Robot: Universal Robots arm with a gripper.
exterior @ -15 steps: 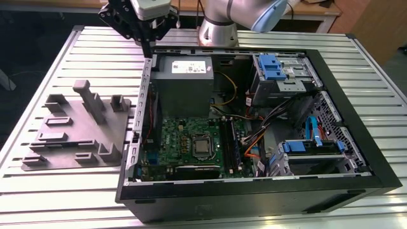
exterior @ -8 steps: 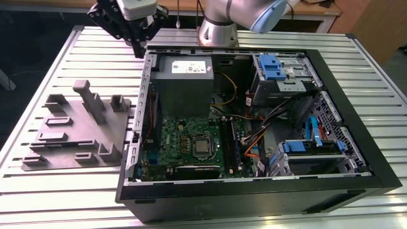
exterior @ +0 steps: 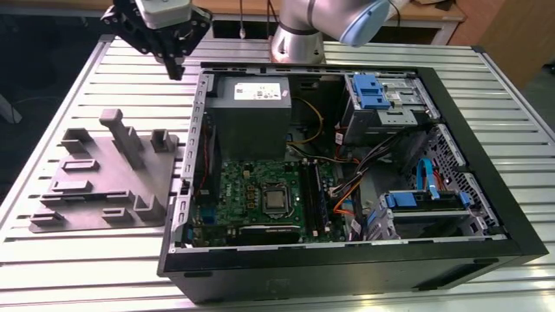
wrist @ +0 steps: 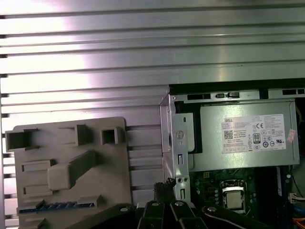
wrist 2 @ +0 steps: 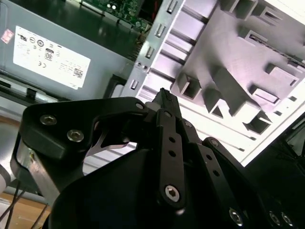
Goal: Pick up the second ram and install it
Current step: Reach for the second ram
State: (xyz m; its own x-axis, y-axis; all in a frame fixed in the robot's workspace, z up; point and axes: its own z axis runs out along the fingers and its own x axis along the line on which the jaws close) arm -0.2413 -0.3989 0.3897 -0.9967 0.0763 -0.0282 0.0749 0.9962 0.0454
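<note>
As seen in the exterior view, locate gripper (exterior: 176, 70) high over slatted table (exterior: 130, 91), beyond grey holder tray (exterior: 95, 188) and just off the corner of open PC case (exterior: 347, 273) at the exterior view's left. Note jaws pressed together, tips meeting w/ nothing btwn them; verify in the second wrist view, w/ gripper (wrist 2: 164, 95) linkages tapering to a single point above table slats beside grey holder tray (wrist 2: 214, 47). Holds nothing, touches nothing. For second ram (wrist: 52, 206), ref. the first wrist view: thin bluish strip standing on edge in a long slot of grey holder tray (wrist: 109, 181), w/ slanted tall post (wrist: 71, 167) btwn it and the square sockets (wrist: 109, 136); chips too small to make out. Lies apart from gripper (wrist: 164, 188), w/ tips hanging btwn tray and bare-metal edge (wrist: 178, 143) of case. Inside case, in the exterior view, note PSU (exterior: 251, 123) toward rear, green mobo (exterior: 247, 185) next to it w/ CPU socket (exterior: 275, 198) approx. at centre, and long black slots (exterior: 318, 195) just beside socket on the exterior view's right.
</note>
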